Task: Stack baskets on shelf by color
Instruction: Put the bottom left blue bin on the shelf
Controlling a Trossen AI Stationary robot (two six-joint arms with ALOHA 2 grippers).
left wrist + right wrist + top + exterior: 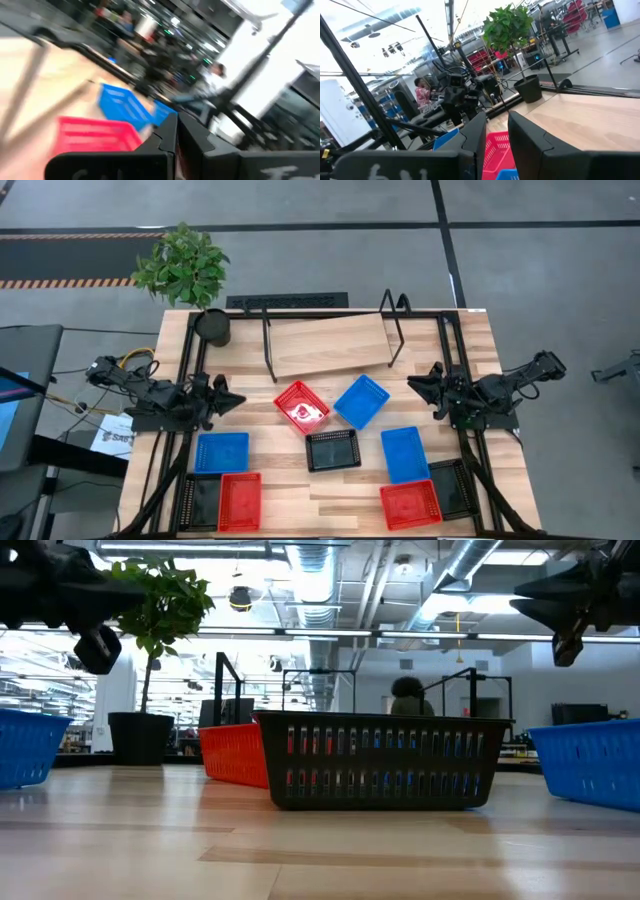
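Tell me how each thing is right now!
Shelf: bare, nothing stacked on it.
Baskets: all on the table, unstacked, like the middle black one.
Left pincer: shut, empty, above the table.
Right pincer: part open, empty, above the table.

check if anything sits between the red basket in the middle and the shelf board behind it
Nothing visible does. The red basket lies just in front of the shelf, with only bare tabletop between them. The blue basket sits beside it, not in the path.
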